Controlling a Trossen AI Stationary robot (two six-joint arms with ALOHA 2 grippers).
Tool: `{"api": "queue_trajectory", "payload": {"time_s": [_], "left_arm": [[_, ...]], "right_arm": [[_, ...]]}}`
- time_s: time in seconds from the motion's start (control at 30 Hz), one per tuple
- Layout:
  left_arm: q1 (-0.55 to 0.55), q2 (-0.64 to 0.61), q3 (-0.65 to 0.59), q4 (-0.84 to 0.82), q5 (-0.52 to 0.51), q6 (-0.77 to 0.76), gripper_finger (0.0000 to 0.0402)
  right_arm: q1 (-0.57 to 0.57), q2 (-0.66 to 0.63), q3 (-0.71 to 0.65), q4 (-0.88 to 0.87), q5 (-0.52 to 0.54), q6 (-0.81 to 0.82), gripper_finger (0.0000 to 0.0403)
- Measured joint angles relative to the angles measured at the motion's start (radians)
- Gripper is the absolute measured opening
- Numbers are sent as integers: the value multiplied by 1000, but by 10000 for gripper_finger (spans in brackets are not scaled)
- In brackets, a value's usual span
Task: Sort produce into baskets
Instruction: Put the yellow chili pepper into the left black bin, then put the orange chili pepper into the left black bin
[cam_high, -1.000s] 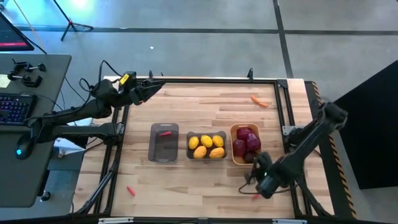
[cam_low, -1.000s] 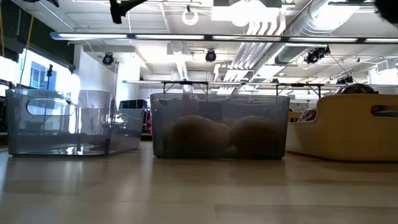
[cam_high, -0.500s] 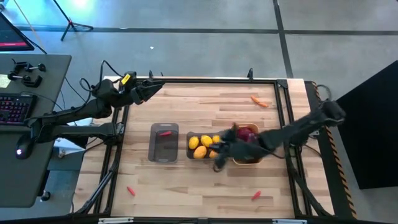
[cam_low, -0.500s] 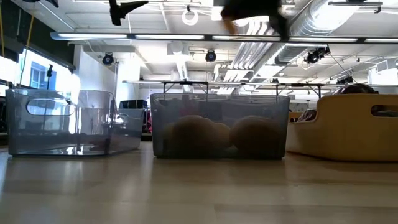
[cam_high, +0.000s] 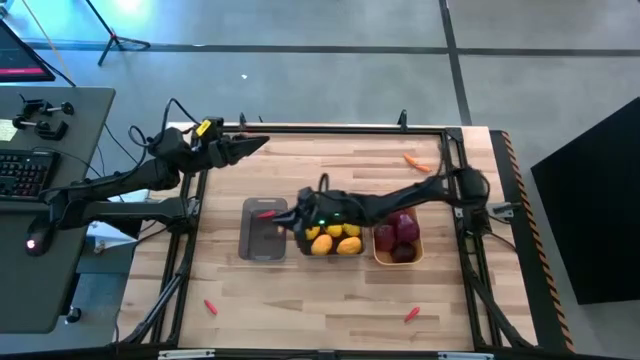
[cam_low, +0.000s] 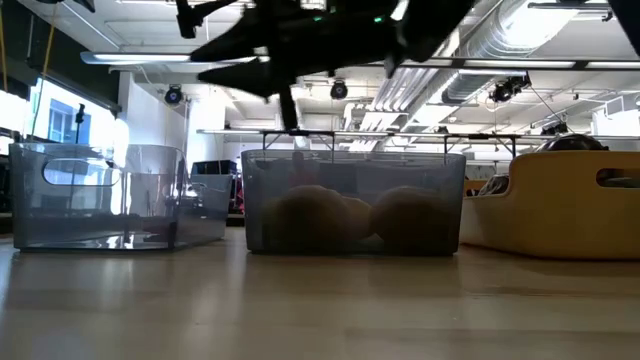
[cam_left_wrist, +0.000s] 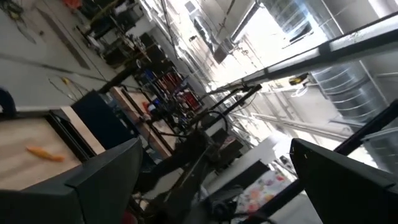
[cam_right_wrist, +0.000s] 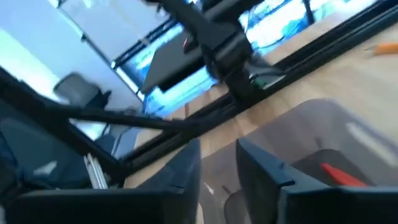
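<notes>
Three baskets stand in a row at mid-table. The left grey basket holds one red pepper piece. The middle grey basket holds several yellow lemons. The orange-yellow basket holds dark red apples. Loose pepper pieces lie at the far right, near left and near right. My right gripper hangs above the gap between the left and middle baskets. It is shut to a narrow slit, and I see nothing in it. My left gripper is open above the far left corner.
My right arm reaches from the table's right edge across the orange and middle baskets. A black frame rail runs along the far edge. In the low view the baskets stand in a row, with bare wood in front.
My right gripper has swept from the near right corner, beside the loose pepper piece there, up and toward the table's left. It crossed over the orange and middle baskets to the left grey basket's edge. That pepper piece lies where it was.
</notes>
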Motion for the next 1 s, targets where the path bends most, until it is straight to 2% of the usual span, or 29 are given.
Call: {"api": "queue_trajectory", "payload": {"time_s": [0.17,0.3,0.5,0.6,0.7,0.87,1.0], "left_arm": [[0,0,0,-5,78,-73,395],[-1,0,0,-5,150,-112,395],[-32,-5,0,-5,244,-159,395],[-87,-10,0,-23,252,-159,395],[-166,-10,0,-101,214,-175,395],[-401,69,2,-295,45,-239,395],[-621,216,108,-475,44,-305,395]], "right_arm": [[-30,97,173,-174,-92,19,172],[-73,96,261,-322,-186,-72,226],[-138,-33,278,-673,-214,-274,240],[-154,-129,235,-873,-166,-373,240],[-163,-246,149,-989,-117,-404,240],[-179,-508,-70,-989,10,-325,240],[-181,-712,-252,-991,99,-204,240]]}}
